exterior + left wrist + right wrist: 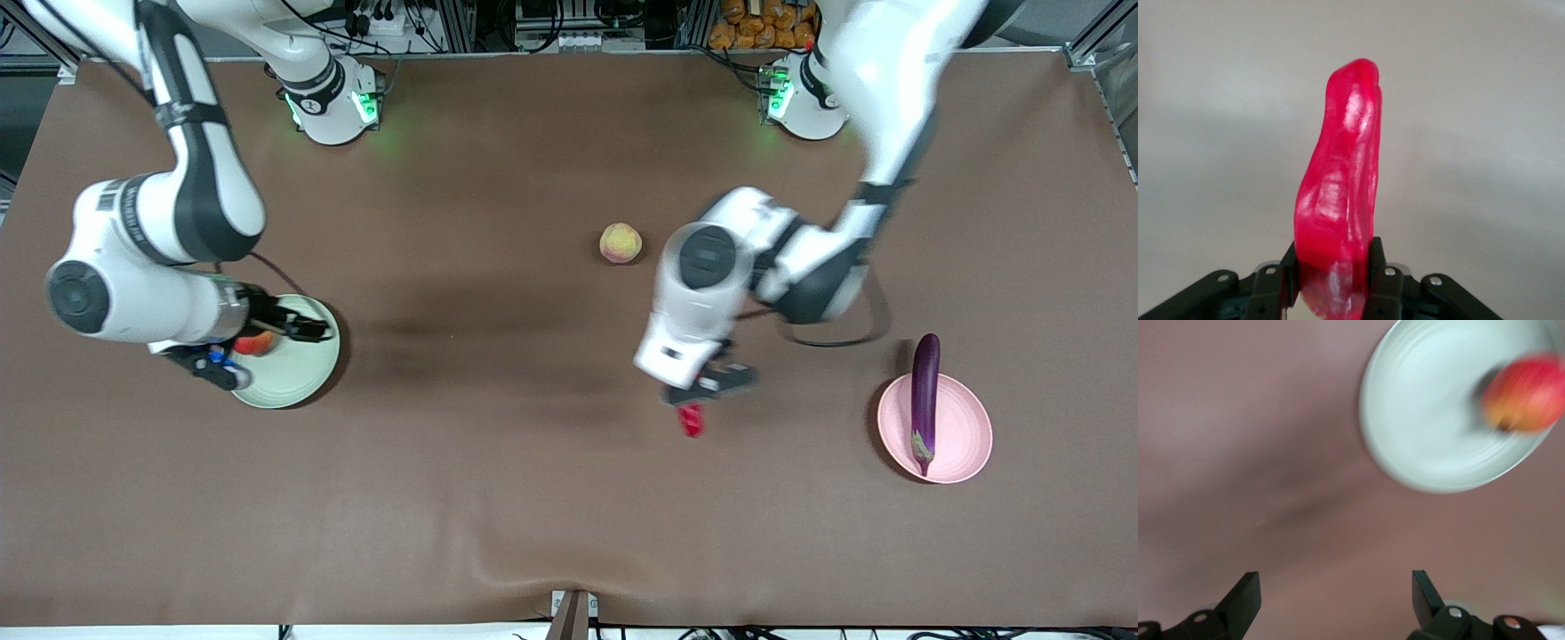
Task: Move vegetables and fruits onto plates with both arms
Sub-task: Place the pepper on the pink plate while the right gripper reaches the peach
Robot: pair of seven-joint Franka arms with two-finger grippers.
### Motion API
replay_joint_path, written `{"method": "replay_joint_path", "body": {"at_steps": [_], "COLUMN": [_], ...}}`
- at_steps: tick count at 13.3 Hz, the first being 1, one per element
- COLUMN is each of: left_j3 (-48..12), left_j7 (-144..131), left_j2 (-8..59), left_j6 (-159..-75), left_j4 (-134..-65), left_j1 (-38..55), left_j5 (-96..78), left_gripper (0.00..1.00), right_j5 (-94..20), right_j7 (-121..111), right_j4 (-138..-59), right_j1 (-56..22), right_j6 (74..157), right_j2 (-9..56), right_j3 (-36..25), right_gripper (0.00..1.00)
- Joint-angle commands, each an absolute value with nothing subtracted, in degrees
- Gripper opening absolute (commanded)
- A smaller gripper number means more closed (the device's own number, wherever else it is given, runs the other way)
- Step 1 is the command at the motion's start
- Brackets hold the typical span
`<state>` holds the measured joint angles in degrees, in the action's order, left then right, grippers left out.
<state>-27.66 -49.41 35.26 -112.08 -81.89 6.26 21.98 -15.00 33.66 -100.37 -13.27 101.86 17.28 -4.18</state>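
My left gripper (704, 397) is shut on the red chili pepper (692, 420) and holds it above the bare table, between the two plates. In the left wrist view the chili (1341, 173) stands out from between the closed fingers of the gripper (1331, 275). The purple eggplant (925, 400) lies across the pink plate (965, 436), its end over the rim. The red apple-like fruit (253, 343) sits on the pale green plate (293, 382). My right gripper (298, 331) is open and empty over that plate. The right wrist view shows the open gripper (1336, 593), the plate (1431, 420) and the fruit (1528, 393). The peach (620, 242) lies on the table.
The brown table cover (498, 498) has a raised fold near the edge closest to the front camera. The arm bases (333, 107) stand along the edge farthest from that camera.
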Motion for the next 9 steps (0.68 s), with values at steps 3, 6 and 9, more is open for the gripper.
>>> {"method": "replay_joint_path", "body": {"at_steps": [3,6,9], "left_j3": [-36.03,-35.95,-34.11], "left_j7": [-20.46,3.10,11.84], "left_j2": [34.19,37.52,39.98], "left_j6": [-110.74,-111.35,-115.30], "left_j4": [-88.67,-89.39,-89.21], "left_j1": [-19.12,-30.12,-32.87], "left_j5": [20.65,21.26,27.05], "left_gripper": [0.00,0.00,0.00], "right_j5": [-19.16,-19.16,-18.81], "right_j7": [53.13,65.97,74.15], "right_j4": [-97.12,-96.95,-95.37], "right_j1": [-28.35,-38.91,-47.61], "right_j6": [107.11,117.13,122.25], "right_j2": [17.93,21.26,25.38], "right_j3": [-4.75,-4.83,-4.83], "right_gripper": [1.00,1.00,1.00]}}
